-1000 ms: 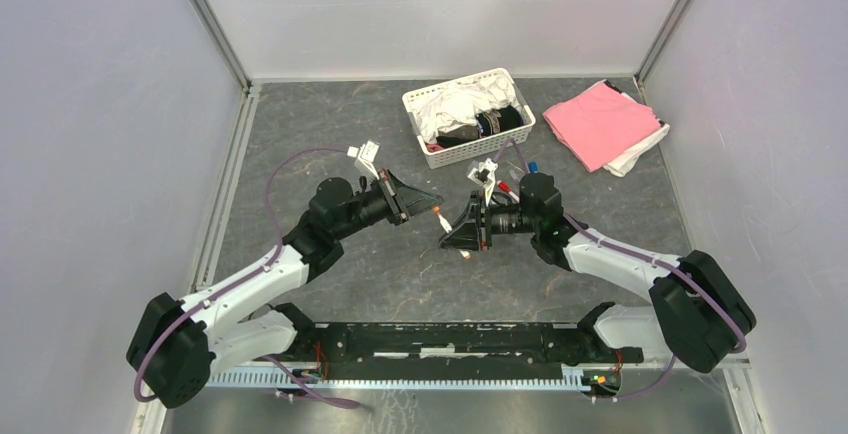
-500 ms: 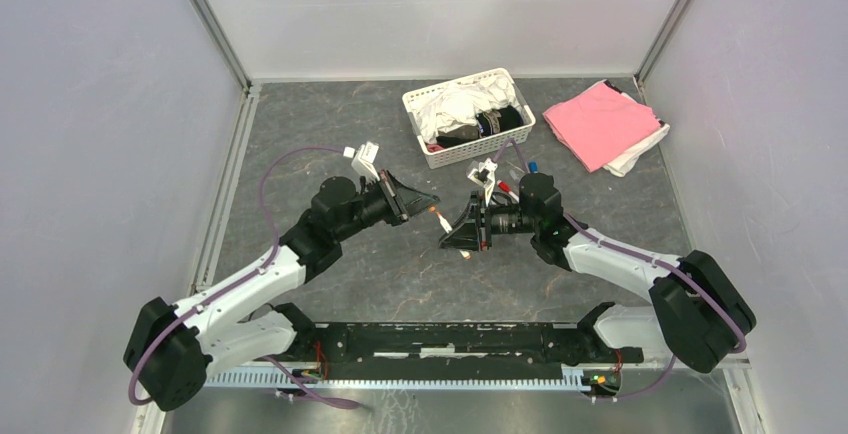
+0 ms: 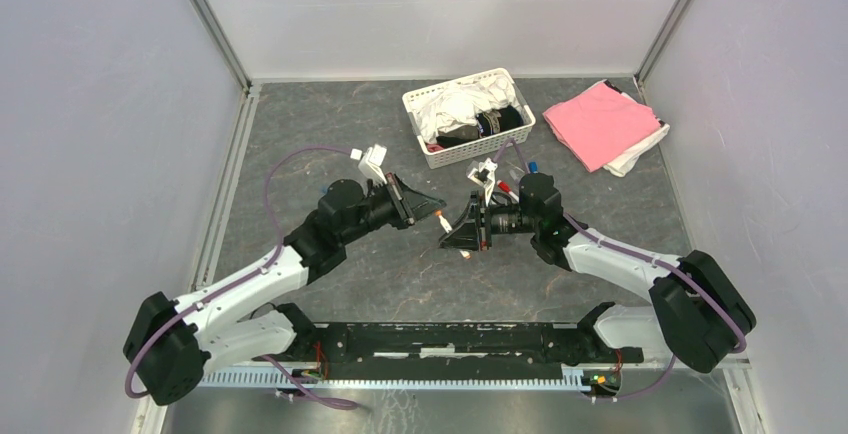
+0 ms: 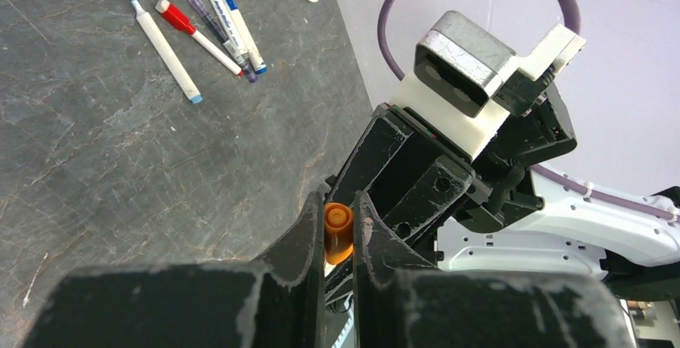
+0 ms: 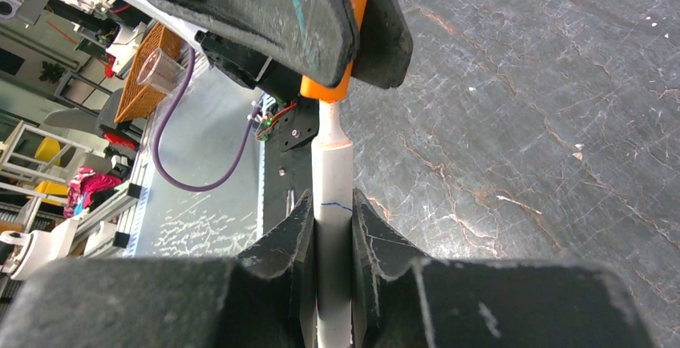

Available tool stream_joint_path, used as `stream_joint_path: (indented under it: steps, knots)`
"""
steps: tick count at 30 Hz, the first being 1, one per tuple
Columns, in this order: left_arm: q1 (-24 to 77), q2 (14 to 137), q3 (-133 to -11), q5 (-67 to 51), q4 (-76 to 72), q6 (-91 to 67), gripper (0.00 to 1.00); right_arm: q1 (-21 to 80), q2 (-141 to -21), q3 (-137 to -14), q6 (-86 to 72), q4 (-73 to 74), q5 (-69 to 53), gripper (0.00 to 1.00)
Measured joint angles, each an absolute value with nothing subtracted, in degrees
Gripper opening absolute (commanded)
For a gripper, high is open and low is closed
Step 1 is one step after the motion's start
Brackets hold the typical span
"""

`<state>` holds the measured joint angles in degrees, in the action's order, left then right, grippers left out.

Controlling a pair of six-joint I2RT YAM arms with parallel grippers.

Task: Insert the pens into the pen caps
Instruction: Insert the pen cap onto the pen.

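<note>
Orange cap (image 4: 337,234): clenched between the left fingers (image 4: 309,232), lower middle of the left wrist view.
White pen (image 5: 332,176): grasped by the right fingers (image 5: 298,232), barrel running up the middle of the right wrist view — narrow end at the cap; inside or only touching, I cannot tell.
Meeting place: centre of the overhead view, above the grey tabletop (image 3: 330,124).
Loose pens (image 4: 164,48): upper left of the left wrist view, lying close together on the tabletop — red, blue, white.
Basket (image 3: 455,154): upper middle overhead; pink cloth (image 3: 600,119) at its right.
</note>
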<state>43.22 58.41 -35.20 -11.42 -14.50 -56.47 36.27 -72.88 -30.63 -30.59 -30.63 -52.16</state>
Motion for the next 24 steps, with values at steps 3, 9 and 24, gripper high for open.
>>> stream_joint_path:
  steps: [3,9,24]
  knots:
    - [44.16,58.46,-35.24,-9.87,-13.72,-56.36,0.02,36.27,-72.88,-30.63,-30.59,-30.48,-51.96,0.00]
    - [46.96,60.01,-36.95,-6.17,-10.92,-55.11,0.02,36.21,-72.88,-30.65,-30.20,-29.50,-51.40,0.00]
    - [62.78,64.29,-45.01,22.35,2.20,-49.25,0.02,35.99,-69.67,-30.81,-17.28,-19.00,-47.75,0.00]
